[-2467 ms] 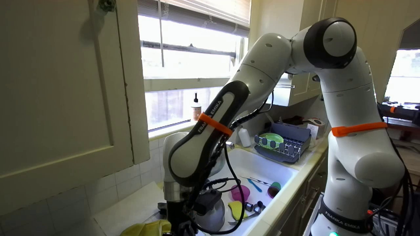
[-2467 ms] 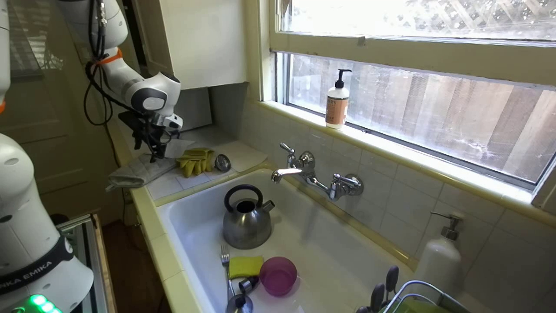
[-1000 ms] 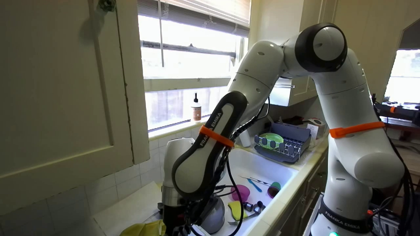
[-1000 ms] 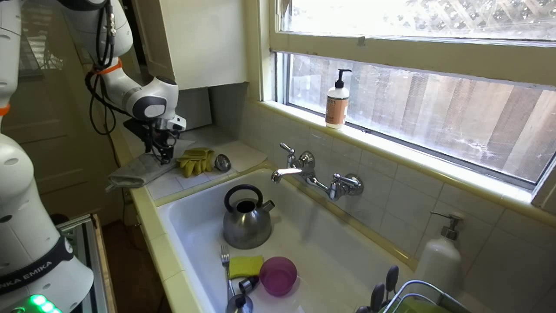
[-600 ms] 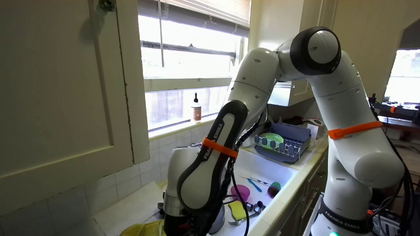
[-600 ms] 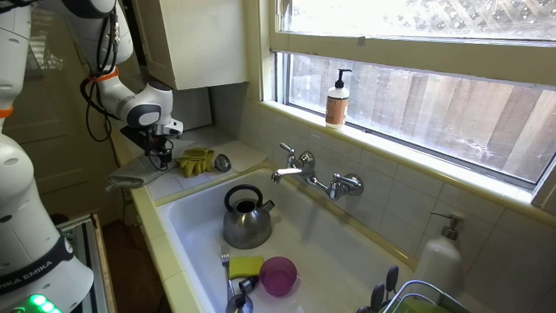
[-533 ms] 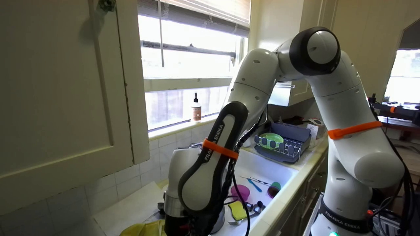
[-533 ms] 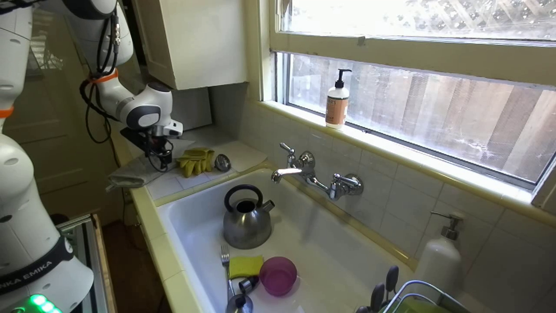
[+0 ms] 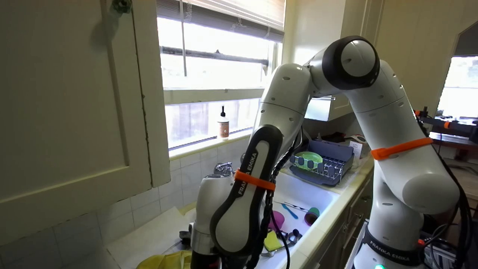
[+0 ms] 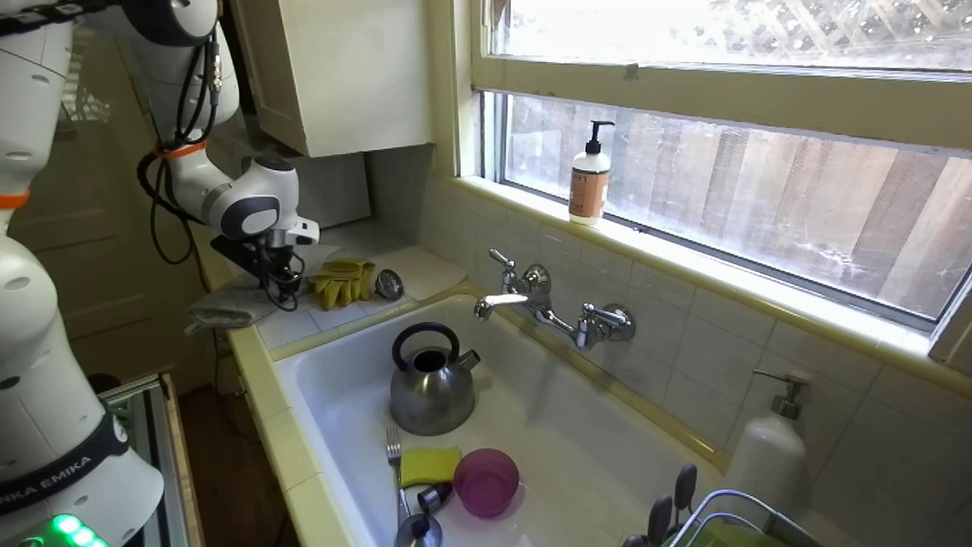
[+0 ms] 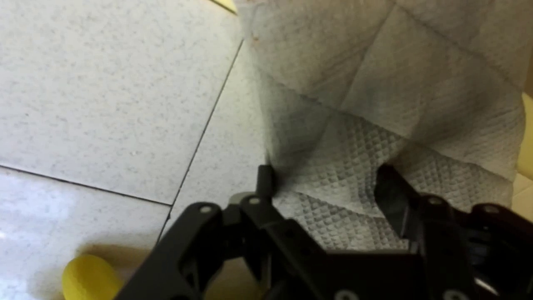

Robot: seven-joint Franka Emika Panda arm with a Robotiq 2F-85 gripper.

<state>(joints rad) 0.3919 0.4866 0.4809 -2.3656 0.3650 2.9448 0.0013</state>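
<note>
A grey quilted cloth (image 11: 366, 83) lies on the white tiled counter, its waffle-textured part below my gripper (image 11: 326, 181) in the wrist view. The two dark fingers stand well apart, with cloth showing between them. The left fingertip is at the cloth's edge, and the right one seems to press into it, where the fabric is slightly rucked. In an exterior view the gripper (image 10: 285, 287) is low at the cloth's (image 10: 228, 304) inner end, left of yellow rubber gloves (image 10: 343, 281). Elsewhere the fingers are below the picture's edge. A yellow glove tip (image 11: 89, 277) shows at lower left.
A round metal piece (image 10: 389, 284) sits beside the gloves. The sink (image 10: 319, 380) in front holds a kettle (image 10: 431, 391), a yellow sponge (image 10: 430, 466), a magenta bowl (image 10: 486, 482) and a fork (image 10: 393, 448). A wall cabinet (image 10: 364, 76) hangs above the counter.
The arm has come down and its elbow has dropped, bringing the gripper from above the counter onto the cloth. Gloves, kettle and sink items stay where they were.
</note>
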